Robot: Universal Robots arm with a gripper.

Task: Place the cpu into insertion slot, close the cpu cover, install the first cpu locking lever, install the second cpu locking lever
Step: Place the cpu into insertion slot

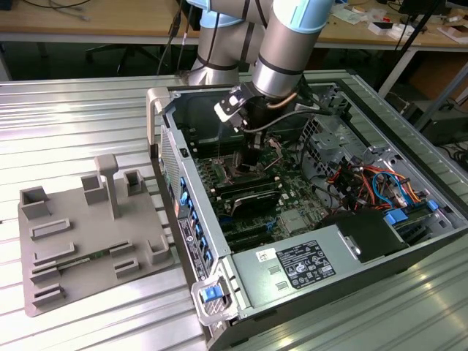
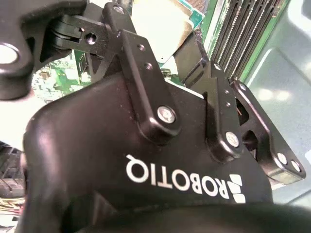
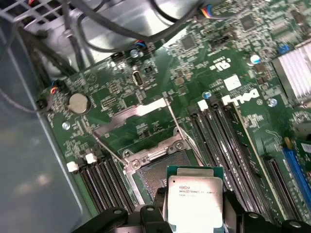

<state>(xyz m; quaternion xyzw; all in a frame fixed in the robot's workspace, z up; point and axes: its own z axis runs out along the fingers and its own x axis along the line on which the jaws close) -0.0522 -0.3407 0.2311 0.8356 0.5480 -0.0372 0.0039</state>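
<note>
The cpu (image 3: 195, 196), a small square chip with a silver face, is held flat by its edges in my gripper (image 3: 194, 211), which is shut on it. It hangs just above and partly over the insertion slot (image 3: 154, 171), a dark square socket with a silver rim on the green board. The cpu cover (image 3: 138, 110) stands swung back beyond the socket, and two thin wire levers (image 3: 177, 127) stick up beside it. The second wrist view has the gripper (image 2: 165, 43) from behind, with the pale cpu (image 2: 160, 22) between its black fingers (image 2: 124, 34). In the exterior view the gripper (image 1: 252, 157) reaches down into the open computer case (image 1: 183, 197).
Long black memory slots (image 3: 228, 145) flank the socket on both sides. A coin battery (image 3: 77, 103), cables (image 3: 121, 43) and a finned heatsink (image 3: 296, 73) lie around it. A grey fixture plate (image 1: 88, 234) sits at the exterior view's left; the power supply (image 1: 300, 267) fills the case's near end.
</note>
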